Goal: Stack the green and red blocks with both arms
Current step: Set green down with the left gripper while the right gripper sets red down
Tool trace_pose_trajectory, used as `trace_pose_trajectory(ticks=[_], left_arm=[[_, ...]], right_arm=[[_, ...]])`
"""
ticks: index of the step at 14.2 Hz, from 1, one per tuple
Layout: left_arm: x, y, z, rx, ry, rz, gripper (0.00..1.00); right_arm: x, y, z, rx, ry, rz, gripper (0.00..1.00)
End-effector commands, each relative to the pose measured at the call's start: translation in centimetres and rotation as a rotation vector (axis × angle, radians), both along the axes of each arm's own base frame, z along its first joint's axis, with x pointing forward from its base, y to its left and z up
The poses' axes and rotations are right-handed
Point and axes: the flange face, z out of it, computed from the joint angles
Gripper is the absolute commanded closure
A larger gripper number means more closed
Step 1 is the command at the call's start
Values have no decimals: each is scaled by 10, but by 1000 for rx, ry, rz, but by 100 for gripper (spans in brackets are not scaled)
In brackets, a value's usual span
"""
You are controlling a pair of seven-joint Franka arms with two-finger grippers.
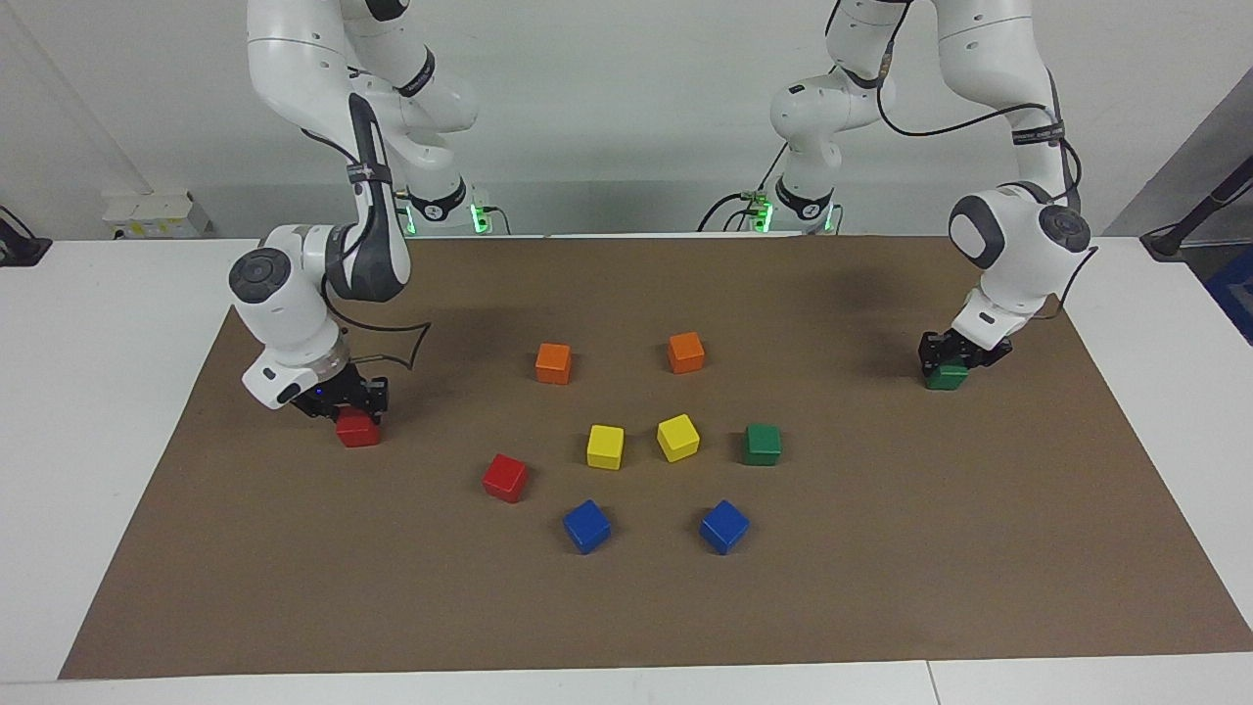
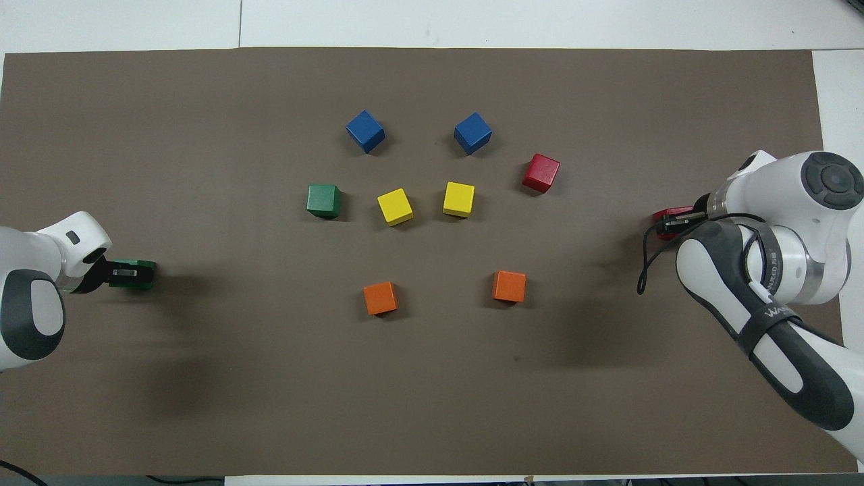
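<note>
**Green and red blocks: both arms down at the table's two ends**

Green and red blocks sit in two pairs, and you have one of each under a gripper. Going left to right through the facing view, the right gripper [image 1: 354, 409] is down on a red block [image 1: 357, 429] at the right arm's end of the brown mat [image 1: 196, 587]. Its fingers straddle the block, but whether they are clamped on it or merely around it cannot be told.

Next comes the free red block [image 1: 505, 477], then the middle cluster: two orange blocks [image 1: 553, 362] nearest the robots, two yellow blocks [image 1: 604, 446] side by side, and two blue blocks [image 1: 586, 526] farthest from the robots. The free green block [image 1: 762, 444] lies just beside the yellow pair, toward the left arm's end.

Last, the left gripper [image 1: 954, 354] is down on the other green block [image 1: 946, 377], which rests on the mat. Those fingers have closed on it.

Watch the lift: a shallow or off-centre hold would likely let a glossy cube twist or drop. The free green block sits close to a yellow one, so a wide approach could nudge it. A tilted release would probably shift the cube.
</note>
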Motion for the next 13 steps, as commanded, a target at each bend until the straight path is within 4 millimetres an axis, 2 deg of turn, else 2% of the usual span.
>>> trace_pose_trajectory(ticks=[1, 3, 5, 7, 8, 10, 11, 12, 13], left_arm=[[1, 4, -1, 33, -9, -31, 0], [5, 5, 8, 35, -5, -40, 0], [19, 3, 33, 33, 13, -51, 0], [39, -1, 72, 41, 5, -84, 0], [51, -9, 97, 40, 14, -98, 0], [76, -48, 140, 38, 16, -139, 0], [91, -74, 149, 36, 28, -113, 0], [100, -97, 163, 35, 17, -86, 0], [104, -123, 167, 28, 16, -86, 0]], right_arm=[[11, -14, 51, -6, 53, 5, 0], [30, -12, 105, -7, 81, 7, 0], [47, 3, 149, -11, 72, 13, 0], [62, 33, 165, -16, 59, -48, 0], [66, 59, 168, -17, 50, -70, 0], [70, 120, 171, -21, 21, -48, 0], [70, 144, 168, -32, 6, -11, 0], [75, 153, 166, -44, -30, 28, 0], [78, 165, 162, -43, -59, 105, 0]])
